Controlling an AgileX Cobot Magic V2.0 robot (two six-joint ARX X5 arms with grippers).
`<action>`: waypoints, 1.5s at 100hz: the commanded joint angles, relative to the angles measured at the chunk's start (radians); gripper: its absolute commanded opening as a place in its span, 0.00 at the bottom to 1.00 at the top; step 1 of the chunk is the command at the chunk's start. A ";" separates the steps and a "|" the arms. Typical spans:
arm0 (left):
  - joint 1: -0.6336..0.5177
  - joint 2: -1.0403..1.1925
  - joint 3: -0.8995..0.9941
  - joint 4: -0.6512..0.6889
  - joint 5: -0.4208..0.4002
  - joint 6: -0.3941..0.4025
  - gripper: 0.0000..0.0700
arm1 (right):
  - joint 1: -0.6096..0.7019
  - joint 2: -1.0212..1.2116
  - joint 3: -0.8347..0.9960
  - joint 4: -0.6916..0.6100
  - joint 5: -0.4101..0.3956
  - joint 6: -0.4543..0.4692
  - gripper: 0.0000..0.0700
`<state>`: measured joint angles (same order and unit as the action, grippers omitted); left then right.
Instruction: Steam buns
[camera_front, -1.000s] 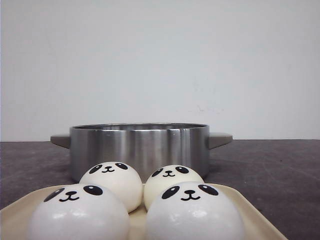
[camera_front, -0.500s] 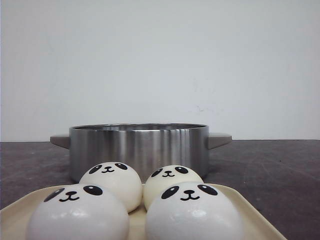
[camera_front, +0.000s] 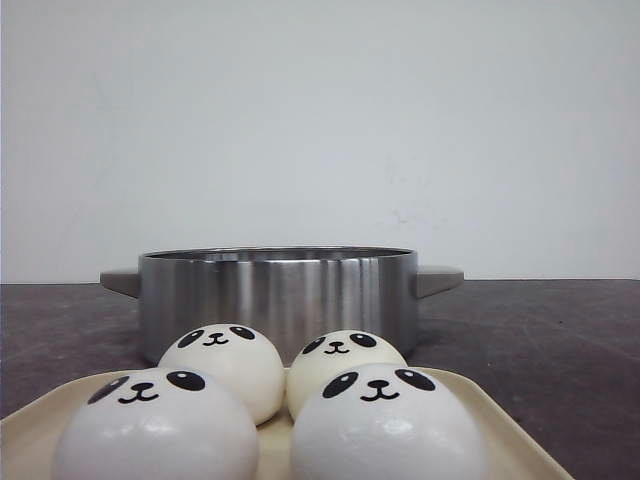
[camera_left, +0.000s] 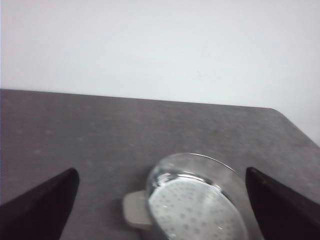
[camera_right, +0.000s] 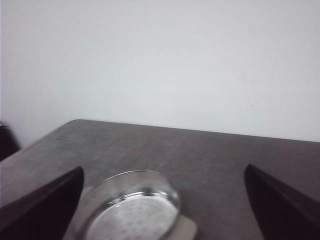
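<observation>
This looks like a robot test bench staged as a kitchen rather than a real one: a bare dark grey desk (camera_front: 560, 340) against a blank white wall (camera_front: 320, 120), carrying only a stainless steamer pot (camera_front: 278, 297) and a beige tray (camera_front: 497, 424) of panda-faced buns (camera_front: 222, 364).

There are four round, shiny white buns with black panda faces (camera_front: 222, 362) (camera_front: 343, 358) (camera_front: 155, 425) (camera_front: 388, 425). They sit on one flat, pale cream tray (camera_front: 500, 425). Behind them is one shiny silver metal pot (camera_front: 278, 295) with two grey handles (camera_front: 121, 281) (camera_front: 440, 279).
</observation>
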<state>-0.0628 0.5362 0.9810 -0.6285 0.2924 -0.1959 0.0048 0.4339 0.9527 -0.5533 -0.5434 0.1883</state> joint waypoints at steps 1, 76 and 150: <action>-0.026 0.013 0.016 0.006 0.008 -0.017 0.99 | 0.002 0.033 0.011 0.005 -0.021 0.037 0.94; -0.322 0.095 0.016 -0.152 -0.038 0.041 0.94 | 0.871 0.628 0.013 -0.143 0.465 0.403 0.94; -0.408 0.063 0.016 -0.193 -0.087 0.064 0.94 | 0.918 1.123 0.031 -0.031 0.459 0.482 0.81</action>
<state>-0.4633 0.5949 0.9810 -0.8326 0.2089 -0.1448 0.9150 1.5303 0.9646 -0.6155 -0.0856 0.6601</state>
